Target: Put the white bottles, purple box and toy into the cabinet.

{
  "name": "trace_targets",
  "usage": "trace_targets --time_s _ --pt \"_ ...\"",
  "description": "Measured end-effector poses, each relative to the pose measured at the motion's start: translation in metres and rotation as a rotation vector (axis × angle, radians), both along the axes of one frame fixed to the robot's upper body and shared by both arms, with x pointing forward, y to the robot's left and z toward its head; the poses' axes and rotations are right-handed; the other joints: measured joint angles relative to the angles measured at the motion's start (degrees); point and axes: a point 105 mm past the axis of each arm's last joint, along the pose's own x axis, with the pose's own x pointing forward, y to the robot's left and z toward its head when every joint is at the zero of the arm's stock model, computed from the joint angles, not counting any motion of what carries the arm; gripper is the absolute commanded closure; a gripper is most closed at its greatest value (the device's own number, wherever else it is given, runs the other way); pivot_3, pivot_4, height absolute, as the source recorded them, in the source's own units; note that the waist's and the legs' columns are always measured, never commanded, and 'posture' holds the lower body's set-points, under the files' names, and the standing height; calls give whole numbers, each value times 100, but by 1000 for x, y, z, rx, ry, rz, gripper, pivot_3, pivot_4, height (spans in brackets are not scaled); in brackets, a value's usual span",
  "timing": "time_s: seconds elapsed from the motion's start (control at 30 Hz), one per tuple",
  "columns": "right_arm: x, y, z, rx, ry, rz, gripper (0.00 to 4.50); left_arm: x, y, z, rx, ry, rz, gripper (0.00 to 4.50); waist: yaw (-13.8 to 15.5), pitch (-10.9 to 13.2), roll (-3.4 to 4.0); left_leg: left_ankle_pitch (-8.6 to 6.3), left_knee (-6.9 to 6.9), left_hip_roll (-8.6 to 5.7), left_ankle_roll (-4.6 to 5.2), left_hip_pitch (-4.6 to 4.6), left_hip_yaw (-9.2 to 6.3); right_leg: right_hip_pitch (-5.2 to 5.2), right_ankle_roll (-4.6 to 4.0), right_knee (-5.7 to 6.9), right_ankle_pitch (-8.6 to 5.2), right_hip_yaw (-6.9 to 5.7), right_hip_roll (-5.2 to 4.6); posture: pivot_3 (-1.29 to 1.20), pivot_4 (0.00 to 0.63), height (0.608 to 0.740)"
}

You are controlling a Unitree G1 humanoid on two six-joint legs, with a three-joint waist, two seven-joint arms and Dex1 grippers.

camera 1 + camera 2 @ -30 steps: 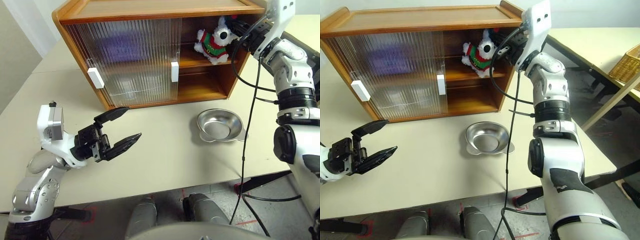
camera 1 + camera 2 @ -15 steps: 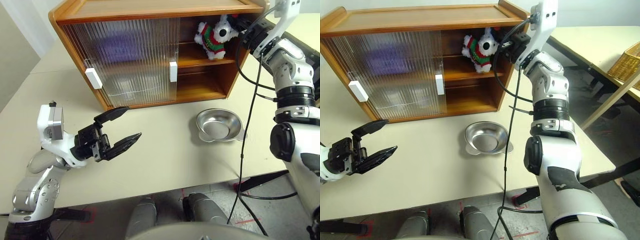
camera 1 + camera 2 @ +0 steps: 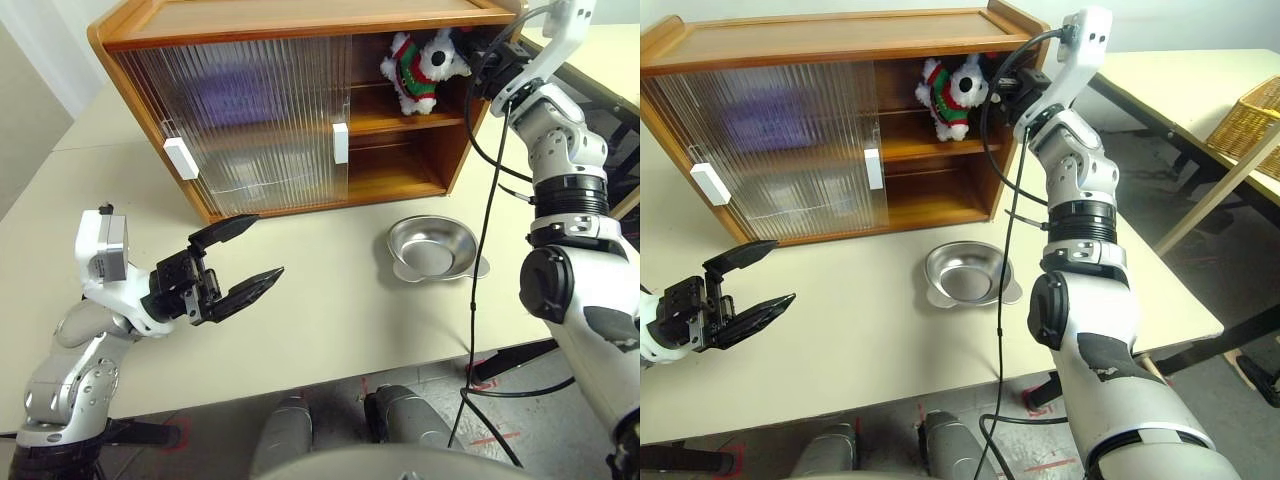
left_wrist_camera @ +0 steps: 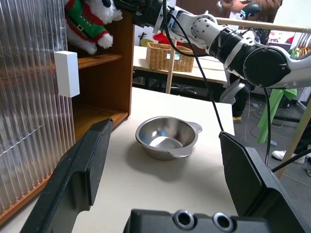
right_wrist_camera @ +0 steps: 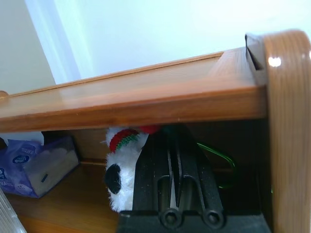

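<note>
Surface: pale beige table (image 3: 330, 320) is seen under everything; a second table and a wicker basket (image 3: 1252, 125) are seen at 3 o'clock in the right eye view.
Cabinet: the cabinet (image 3: 290, 20) is stood on the table at 12 o'clock; its ribbed sliding doors (image 3: 240, 130) are drawn across the left part, with white handles (image 3: 180, 158) on them, and the right bay is left uncovered.
Toy: the toy (image 3: 420, 68) is seen at 1 o'clock, tilted in the upper right bay of the cabinet, over the upper shelf (image 3: 400, 122); whether its base rests on the shelf cannot be told.
Right gripper: the right gripper (image 5: 172, 165) is held at the open bay, its fingers pressed together beside the toy's head; whether part of the toy is pinched between them cannot be told.
Left gripper: the left gripper (image 3: 250, 255) is held at 8 o'clock above the table, its fingers spread wide, with nothing between them.
Purple box: the purple box (image 5: 34, 165) is seen lying on the upper shelf inside the cabinet, to the left of the toy, behind the ribbed door.
Bowl: a steel bowl (image 3: 432, 248) is set on the table at 3 o'clock, in front of the open bay, apart from both grippers.
</note>
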Motion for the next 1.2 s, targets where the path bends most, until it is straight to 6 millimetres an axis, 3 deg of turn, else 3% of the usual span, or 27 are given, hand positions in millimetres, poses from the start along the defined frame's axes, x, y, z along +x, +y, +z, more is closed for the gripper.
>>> trace_targets --time_s 0.3,0.4,0.73,0.77,1.2 --pt "1 17 -5 -1 23 42 4475 -1 -1 0 9 -2 4 0 -40 7 11 0 -3 -2 1 0 -7 -15 15 0 9 30 26 34 74 740" --pt "3 19 -9 -23 34 24 3802 -1 -1 0 9 -2 4 0 -38 8 12 0 -3 8 0 0 -7 -22 17 -1 17 50 52 38 74 740" --pt "7 25 -17 -56 58 22 217 -2 -1 -1 8 4 13 0 45 19 22 -5 -14 51 -3 -7 8 -49 -6 -1 32 71 98 38 75 740" --pt "7 26 -16 -61 53 28 29 -2 -1 -1 8 4 13 0 52 19 21 -4 -12 52 -3 -7 9 -49 -6 -2 36 75 97 38 75 740" --pt "5 24 -13 -78 30 36 29 -1 -1 -1 3 3 15 0 87 37 37 -4 3 52 -3 -10 0 -54 -22 -2 68 97 93 38 74 740"
